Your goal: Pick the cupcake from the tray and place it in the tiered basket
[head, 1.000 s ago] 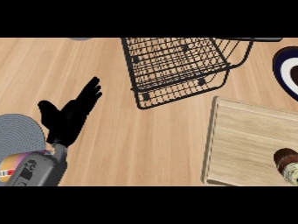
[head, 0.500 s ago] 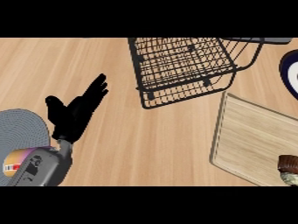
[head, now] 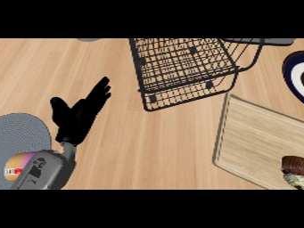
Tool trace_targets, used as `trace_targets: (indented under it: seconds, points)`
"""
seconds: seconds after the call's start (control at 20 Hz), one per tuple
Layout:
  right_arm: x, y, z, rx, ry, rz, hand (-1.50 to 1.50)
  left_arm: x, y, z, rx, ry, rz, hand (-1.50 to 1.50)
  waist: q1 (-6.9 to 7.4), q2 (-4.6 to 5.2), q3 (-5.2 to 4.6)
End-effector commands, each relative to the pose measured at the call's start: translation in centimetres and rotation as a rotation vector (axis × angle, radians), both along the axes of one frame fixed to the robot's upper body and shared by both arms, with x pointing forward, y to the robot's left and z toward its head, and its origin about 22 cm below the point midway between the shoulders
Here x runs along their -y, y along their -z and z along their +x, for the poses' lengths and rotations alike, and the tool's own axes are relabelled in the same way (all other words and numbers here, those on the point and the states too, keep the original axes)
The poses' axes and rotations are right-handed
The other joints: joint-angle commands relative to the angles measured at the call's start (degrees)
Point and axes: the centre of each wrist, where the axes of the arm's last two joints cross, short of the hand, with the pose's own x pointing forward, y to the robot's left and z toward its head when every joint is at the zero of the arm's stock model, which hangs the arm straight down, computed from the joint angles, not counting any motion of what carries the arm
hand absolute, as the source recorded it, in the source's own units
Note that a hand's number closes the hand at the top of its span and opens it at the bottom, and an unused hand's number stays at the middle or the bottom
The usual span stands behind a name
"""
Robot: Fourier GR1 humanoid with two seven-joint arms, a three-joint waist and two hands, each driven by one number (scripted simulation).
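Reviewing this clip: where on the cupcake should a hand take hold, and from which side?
Probably round the brown wrapper base, below the pale top. The cupcake lies tipped on the wooden tray, near its lower right corner, brown base toward the basket. Coming from above looks best, fingers on either side of the wrapper. Only the left hand shows, open and far off.

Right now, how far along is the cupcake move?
Nothing looks done: the cupcake lies on the wooden tray at the view's lower right, and the black wire tiered basket shows nothing inside. Nothing is in hand: the left hand is open above the counter, holding nothing, and the right hand is out of view. Picking the cupcake and placing it in the basket are both left.
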Motion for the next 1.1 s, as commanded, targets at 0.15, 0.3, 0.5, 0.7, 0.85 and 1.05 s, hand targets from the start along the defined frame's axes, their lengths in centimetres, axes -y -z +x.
trace_targets:
  seconds: [0.15, 0.3, 0.5, 0.7, 0.85, 1.05]
  points:
    - [-3.9, -3.0, 6.4, -0.136, 0.087, -0.048, -1.50, -0.9, 1.3, -0.9, -0.039, -0.036, 0.000, 0.00, -2.22, -1.44, 0.41]
    - [-5.0, -3.2, 9.2, -0.142, 0.110, -0.081, -1.50, -1.9, 1.0, -1.1, -0.035, -0.052, -0.002, 0.00, -2.60, -1.59, 0.50]
    - [-5.3, -3.6, 10.2, -0.142, 0.113, -0.088, -1.50, -2.4, 1.2, -0.9, -0.029, -0.067, -0.019, 0.00, -3.88, -1.77, 0.54]
    - [-5.6, -4.2, 11.6, -0.140, 0.099, -0.083, -1.50, -2.3, 0.8, -1.3, -0.022, -0.067, -0.001, 0.00, -4.02, -1.85, 0.57]
    - [-5.3, -3.2, 11.7, -0.140, 0.097, -0.096, -1.50, -2.1, 0.0, -1.1, -0.033, -0.082, 0.001, 0.00, -4.34, -1.91, 0.61]
    - [-5.8, -1.4, 11.5, -0.120, 0.091, -0.073, -1.50, -3.0, 1.5, -1.3, -0.034, -0.077, -0.014, 0.00, -4.43, -1.81, 0.61]
